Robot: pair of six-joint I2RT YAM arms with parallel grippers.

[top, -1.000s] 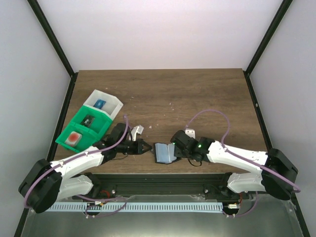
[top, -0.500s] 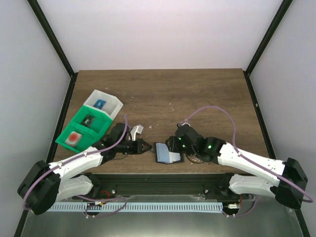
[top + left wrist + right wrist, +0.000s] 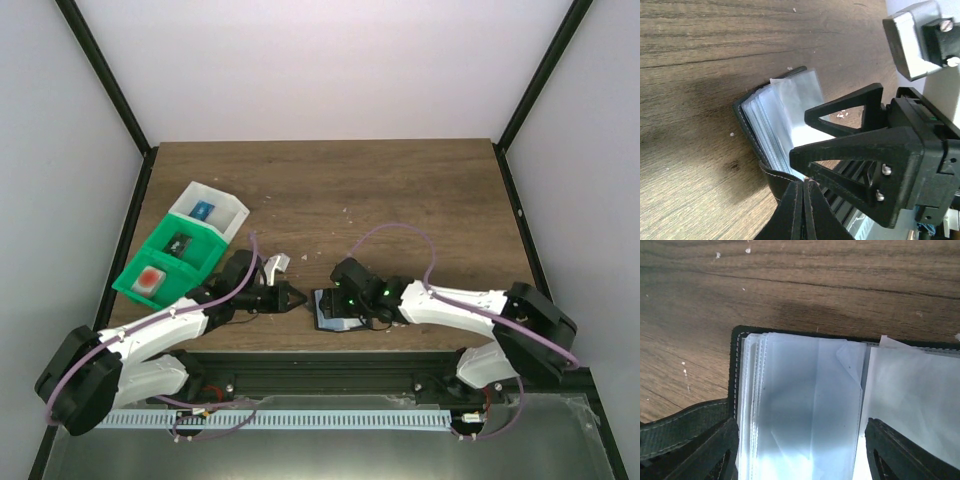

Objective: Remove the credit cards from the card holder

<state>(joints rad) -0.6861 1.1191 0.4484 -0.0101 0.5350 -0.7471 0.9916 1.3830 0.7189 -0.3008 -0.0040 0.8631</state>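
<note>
Card holder [image 3: 328,312] is seen lying open at the front of the table [image 3: 400,200]. Within the last second the right gripper [image 3: 800,450] has been brought over its clear sleeves [image 3: 805,400], jaws wide and empty. The left gripper [image 3: 803,192] is kept shut at its leather edge. Extraction is judged imminent.

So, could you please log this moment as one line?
left gripper shut at card holder edge | right gripper open over its clear sleeves
</note>
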